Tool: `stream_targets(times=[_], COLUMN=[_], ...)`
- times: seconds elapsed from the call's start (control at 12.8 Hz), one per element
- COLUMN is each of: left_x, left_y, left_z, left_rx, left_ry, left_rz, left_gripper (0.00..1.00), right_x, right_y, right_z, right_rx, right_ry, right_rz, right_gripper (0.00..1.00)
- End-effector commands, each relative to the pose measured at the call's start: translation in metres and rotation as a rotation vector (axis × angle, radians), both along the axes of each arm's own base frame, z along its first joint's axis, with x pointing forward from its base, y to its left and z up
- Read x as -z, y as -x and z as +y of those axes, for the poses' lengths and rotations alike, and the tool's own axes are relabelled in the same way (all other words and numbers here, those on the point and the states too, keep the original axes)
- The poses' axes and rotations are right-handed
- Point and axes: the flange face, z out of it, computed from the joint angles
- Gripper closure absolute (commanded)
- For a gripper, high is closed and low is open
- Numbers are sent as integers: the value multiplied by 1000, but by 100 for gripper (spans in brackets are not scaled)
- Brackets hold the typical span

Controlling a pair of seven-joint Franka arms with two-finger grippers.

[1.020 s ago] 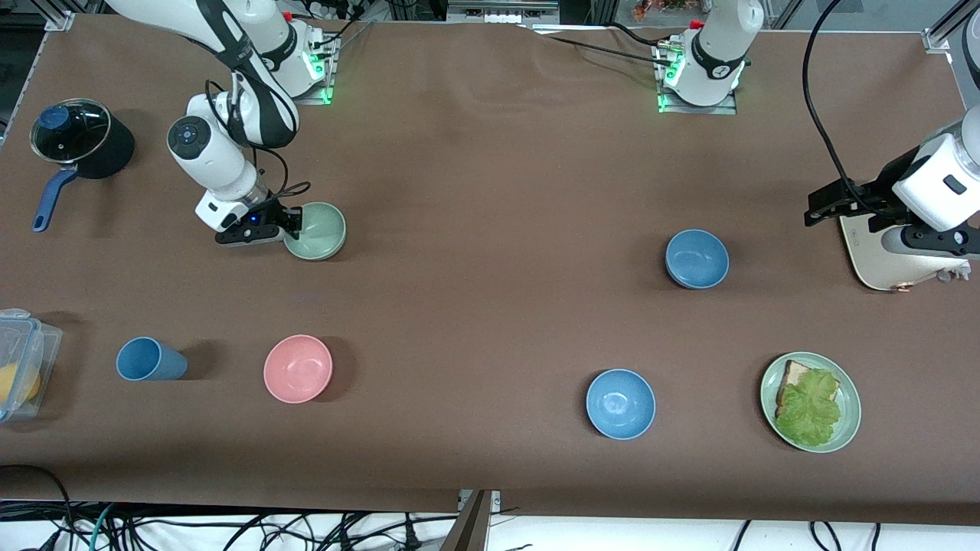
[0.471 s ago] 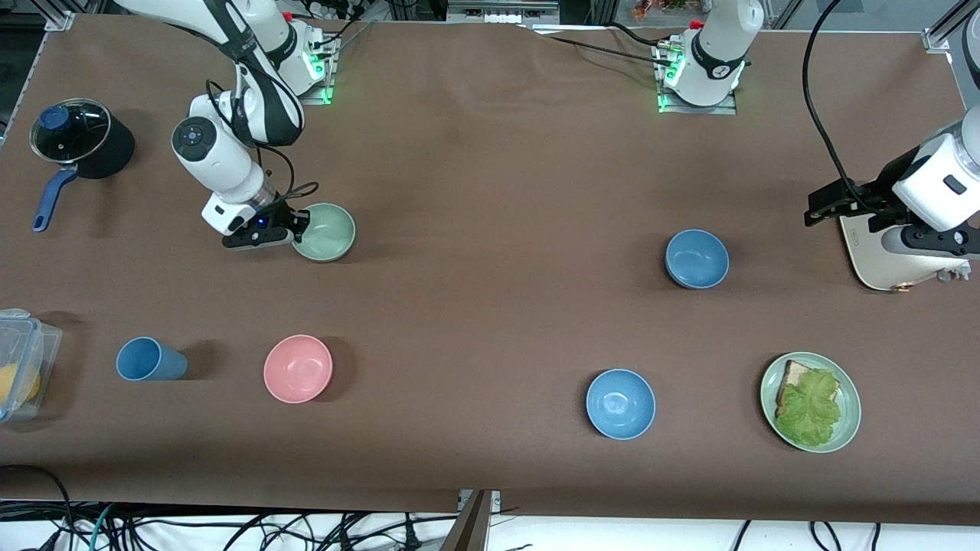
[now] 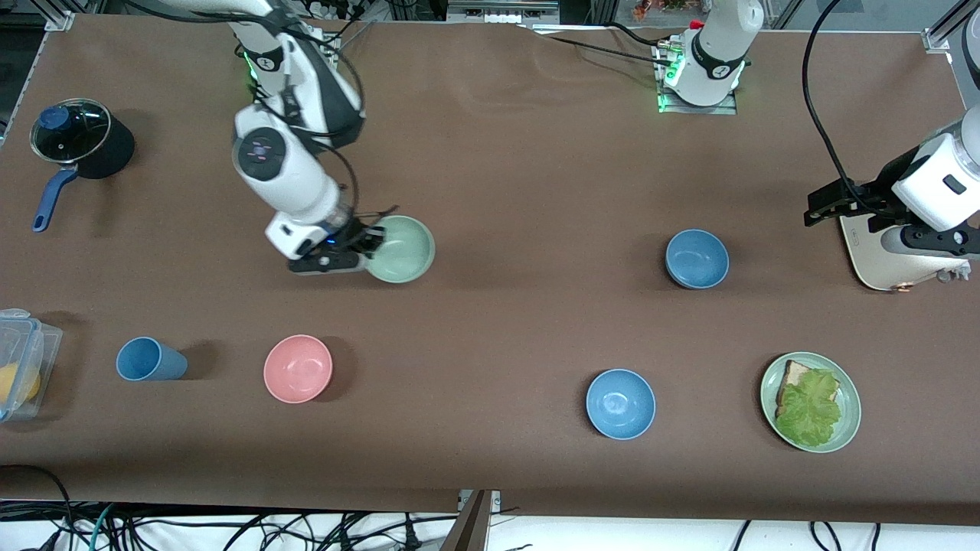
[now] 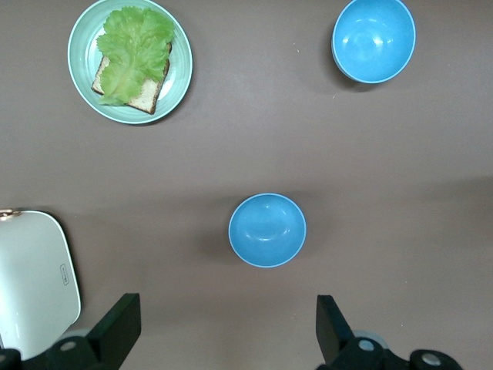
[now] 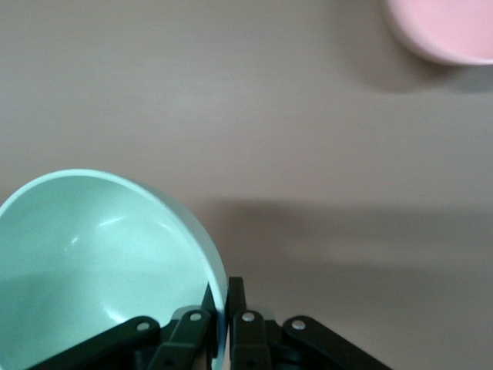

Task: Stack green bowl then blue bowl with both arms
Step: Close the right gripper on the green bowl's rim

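My right gripper [image 3: 373, 243] is shut on the rim of the green bowl [image 3: 402, 249] and holds it over the table's middle part, toward the right arm's end. In the right wrist view the fingers pinch the green bowl's wall [image 5: 100, 262] at my right gripper [image 5: 221, 297]. The blue bowl [image 3: 697, 259], dusty and matte, sits upright toward the left arm's end; it also shows in the left wrist view [image 4: 267, 230]. My left gripper [image 3: 823, 207] is open and empty [image 4: 225, 320], waiting above the table beside a white slab.
A pink bowl [image 3: 298, 368] and a blue cup [image 3: 149, 360] sit nearer the camera at the right arm's end. A brighter sky-blue bowl [image 3: 620, 403], a plate with food [image 3: 850, 413], a white slab [image 3: 873, 260], a pot [image 3: 76, 138] and a plastic box [image 3: 19, 363] also stand here.
My right arm has carried the green bowl toward the table's middle, toward the left arm's end. The left arm has not moved.
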Motion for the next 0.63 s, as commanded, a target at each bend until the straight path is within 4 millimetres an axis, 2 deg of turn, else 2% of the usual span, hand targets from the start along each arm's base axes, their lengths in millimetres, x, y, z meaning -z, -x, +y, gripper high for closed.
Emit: stream_targets(times=[0.0,0.16,0.24,0.55], left_x=[-5,-5,-5,-4], left_y=[-1,-1,-1,-1], left_z=[0,0,0,0], left_rx=[17,17,17,17], left_ry=[-6,-6,-6,-6], left_rz=[-2,-2,-2,-1], left_gripper=[0,0,0,0], right_x=[31,57,70,104], right_y=[-13,1,8,25], right_z=[74,116,130,155], right_rx=[63,79,97,142], right_ry=[-31,-37,-50,-76], right_rz=[37,45,33,6], right_gripper=[100,100,100,100])
